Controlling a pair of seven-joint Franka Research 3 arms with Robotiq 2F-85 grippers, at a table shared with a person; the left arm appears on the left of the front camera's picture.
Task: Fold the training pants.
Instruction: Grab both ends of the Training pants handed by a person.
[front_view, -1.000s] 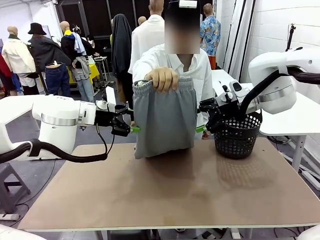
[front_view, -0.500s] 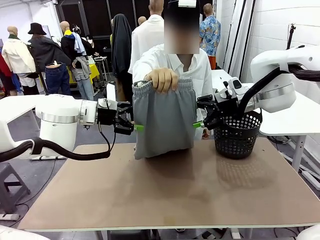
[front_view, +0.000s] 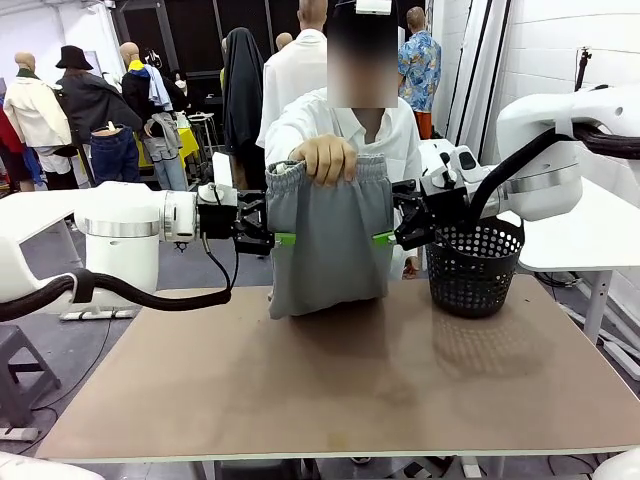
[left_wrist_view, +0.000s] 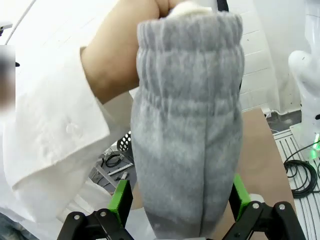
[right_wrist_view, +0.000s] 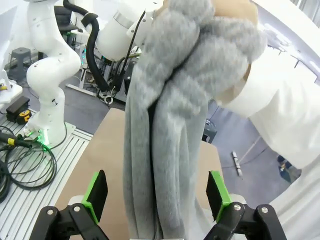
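Observation:
A person's hand (front_view: 323, 158) holds the light grey training pants (front_view: 330, 240) up by the bunched waistband over the table's far edge, the lower end resting on the tabletop. My left gripper (front_view: 284, 239) is open at the pants' left edge, and in the left wrist view its green pads (left_wrist_view: 120, 195) stand either side of the grey fabric (left_wrist_view: 185, 145). My right gripper (front_view: 385, 238) is open at the right edge, and the right wrist view shows its pads (right_wrist_view: 216, 193) flanking the hanging pants (right_wrist_view: 165, 150).
A black perforated basket (front_view: 477, 268) stands on the brown table (front_view: 340, 380) at the far right, close under my right arm. The person in a white shirt (front_view: 400, 135) stands right behind the pants.
Both grippers have risen and closed in on the pants' side edges, the fabric now lying between their open fingers. The person's hand and the pants have stayed put.

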